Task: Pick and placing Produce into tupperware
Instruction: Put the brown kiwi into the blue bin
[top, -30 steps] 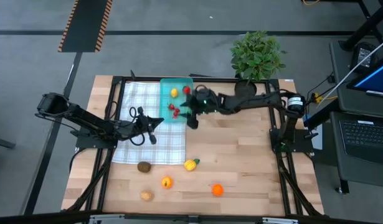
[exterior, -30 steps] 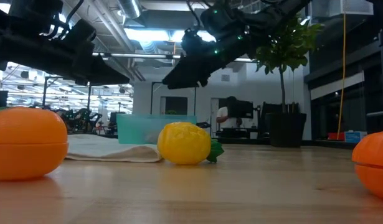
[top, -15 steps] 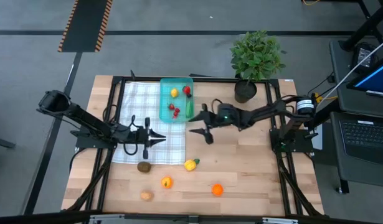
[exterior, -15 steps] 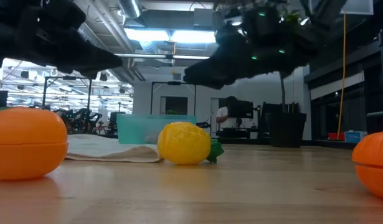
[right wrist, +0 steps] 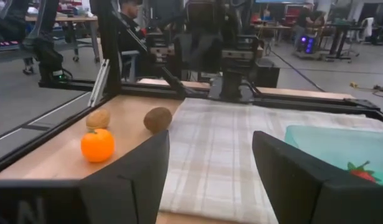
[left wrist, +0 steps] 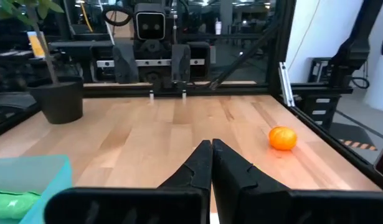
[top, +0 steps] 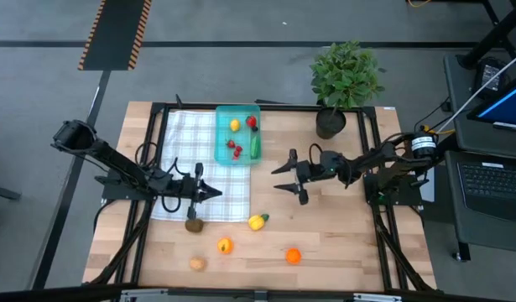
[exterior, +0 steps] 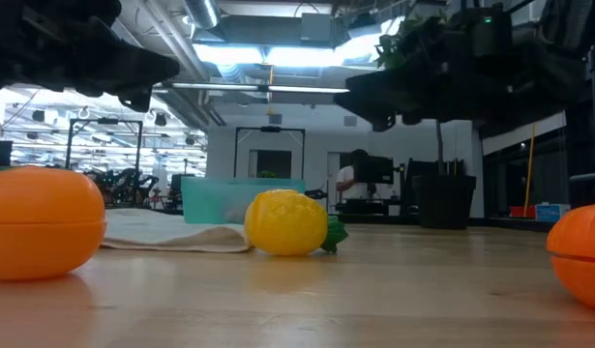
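Observation:
The teal tupperware (top: 237, 134) stands on the white checked cloth (top: 199, 168) and holds yellow, red and green produce. Loose produce lies near the front edge: a brown piece (top: 194, 225), a yellow one (top: 257, 222), an orange one (top: 225, 246), a tan one (top: 197, 263) and another orange one (top: 292, 255). My left gripper (top: 217, 193) is shut with nothing in it, level above the cloth's near right corner. My right gripper (top: 280, 178) is open and holds nothing, level above bare wood at mid-table, pointing toward the cloth (right wrist: 241, 143).
A potted green plant (top: 346, 80) stands at the table's far right. The table's black frame rails (top: 266, 105) run along its edges. Bare wood lies between the yellow piece and my right gripper.
My right gripper has drawn back from over the tupperware toward the table's right edge, and has tipped from slanting down to level, staying open. My left gripper has swung a little toward the near edge.

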